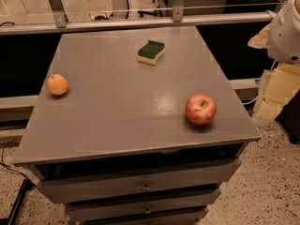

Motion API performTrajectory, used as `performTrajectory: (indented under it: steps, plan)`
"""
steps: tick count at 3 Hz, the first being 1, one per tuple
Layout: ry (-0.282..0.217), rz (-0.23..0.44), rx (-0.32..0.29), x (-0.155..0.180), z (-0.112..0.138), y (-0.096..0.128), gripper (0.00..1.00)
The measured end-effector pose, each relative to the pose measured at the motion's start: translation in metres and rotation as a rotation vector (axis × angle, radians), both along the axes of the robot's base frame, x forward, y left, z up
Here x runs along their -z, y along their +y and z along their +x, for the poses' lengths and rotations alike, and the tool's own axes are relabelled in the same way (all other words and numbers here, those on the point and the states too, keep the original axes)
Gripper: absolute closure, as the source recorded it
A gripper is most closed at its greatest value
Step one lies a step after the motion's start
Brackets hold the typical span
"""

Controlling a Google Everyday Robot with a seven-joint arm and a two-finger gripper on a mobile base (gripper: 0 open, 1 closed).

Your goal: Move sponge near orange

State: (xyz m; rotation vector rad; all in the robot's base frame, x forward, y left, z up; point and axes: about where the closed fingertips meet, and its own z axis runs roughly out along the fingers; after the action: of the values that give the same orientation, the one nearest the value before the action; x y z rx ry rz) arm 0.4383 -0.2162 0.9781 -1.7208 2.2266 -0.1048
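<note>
It looks like a lab or test space rather than a home; a grey drawer cabinet [145, 186] with a plain tabletop [131, 107] stands on a speckled floor [276, 186]; a metal rail [140, 22] runs behind it; cables [7, 158] trail at the left; a white robot arm [286, 29] shows at the upper right, its gripper in view.

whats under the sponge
Only the grey table top; the sponge lies flat, hiding the patch beneath it. The gripper is in view at right, below a white arm part.

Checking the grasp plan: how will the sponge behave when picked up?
The sponge is probably light and squashy, given its foam base; lying flat on the table, it is unlikely to roll. The gripper is off the table's right edge, away from it.
</note>
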Motion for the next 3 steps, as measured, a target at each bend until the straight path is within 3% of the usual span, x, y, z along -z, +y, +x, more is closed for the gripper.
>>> performTrajectory:
  steps: [1, 2, 3]
  plan:
    - [-0.013, 0.012, 0.002, -0.001, 0.004, 0.002, 0.0]
    - [-0.047, 0.057, 0.014, 0.004, 0.039, 0.009, 0.0]
    - [-0.092, 0.112, 0.029, 0.011, 0.092, 0.023, 0.0]
